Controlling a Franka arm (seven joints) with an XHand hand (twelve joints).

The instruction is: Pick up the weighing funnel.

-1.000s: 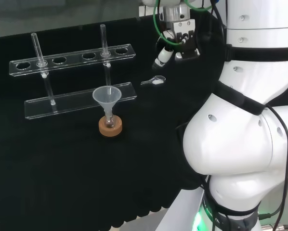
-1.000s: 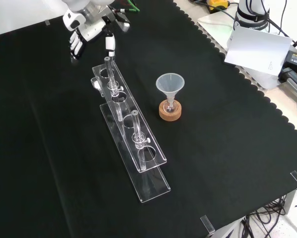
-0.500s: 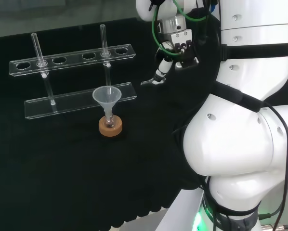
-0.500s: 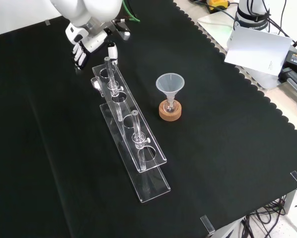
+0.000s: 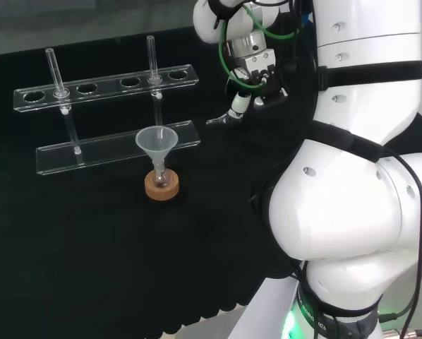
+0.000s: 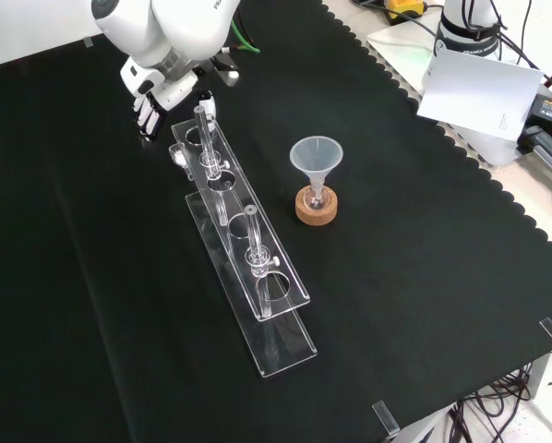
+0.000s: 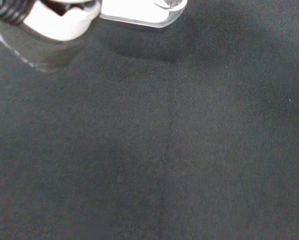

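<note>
The weighing funnel point(image 5: 216, 121) is a small clear scoop lying on the black cloth just off the end of the clear rack; in the front view the weighing funnel point(image 6: 175, 155) lies by the rack's far end. My hand point(image 5: 256, 68) hangs right above it, open, with fingers point(image 5: 237, 104) pointing down at the scoop's bowl. I cannot tell whether a fingertip touches it. In the front view the hand point(image 6: 162, 88) sits just beyond the rack's end. A white fingertip point(image 7: 59, 20) shows close over the cloth in the wrist view. Nothing is in the hand.
A clear test-tube rack point(image 5: 119, 145) with two upright tubes stands left of the hand in the head view; this rack point(image 6: 248, 268) runs toward the camera in the front view. The funnel point(image 5: 154, 143) stands in a small flask on a cork ring point(image 6: 315, 207).
The hand has come down and shifted left in the head view, from above the cloth to just over the weighing funnel. The weighing funnel has not moved.
</note>
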